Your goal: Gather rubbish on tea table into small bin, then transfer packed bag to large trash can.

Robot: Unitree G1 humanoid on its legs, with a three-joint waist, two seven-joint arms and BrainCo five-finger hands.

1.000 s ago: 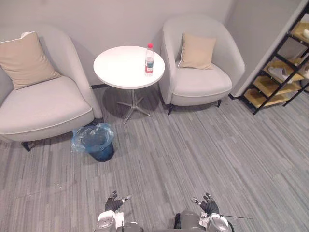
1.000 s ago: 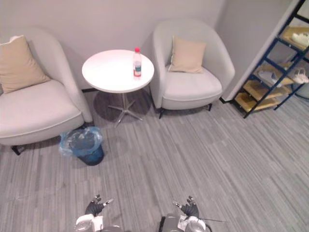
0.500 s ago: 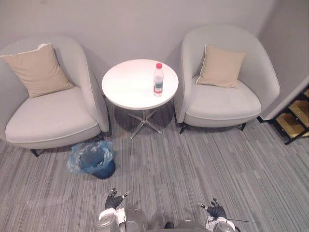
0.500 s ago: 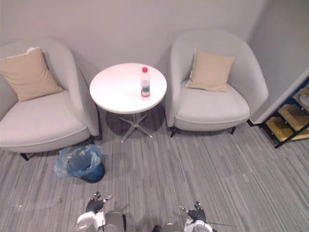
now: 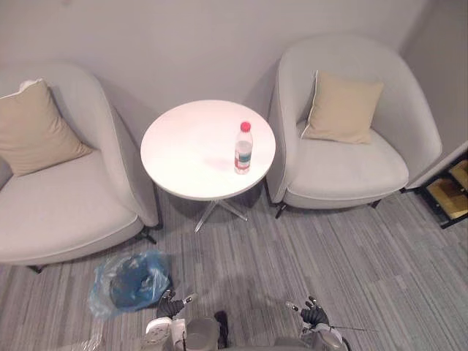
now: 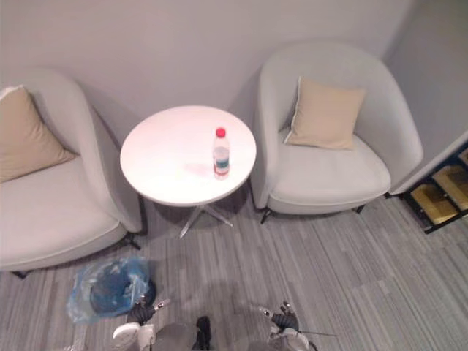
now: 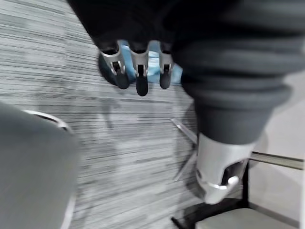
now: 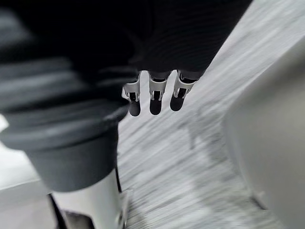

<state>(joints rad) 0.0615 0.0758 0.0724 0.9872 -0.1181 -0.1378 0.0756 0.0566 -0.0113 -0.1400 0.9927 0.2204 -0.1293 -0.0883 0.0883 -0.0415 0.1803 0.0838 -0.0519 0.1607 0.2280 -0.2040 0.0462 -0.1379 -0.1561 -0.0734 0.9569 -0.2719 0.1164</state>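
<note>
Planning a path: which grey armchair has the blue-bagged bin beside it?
The light grey armchair on the robot's left; the small blue-bagged bin sits on the floor before it.

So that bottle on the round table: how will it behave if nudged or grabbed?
The bottle stands upright, tall and narrow, so a sideways nudge would probably tip it; being round, it might then roll across the smooth table. It looks like clear plastic, likely light and slightly squashy; its fill level cannot be told.
</note>
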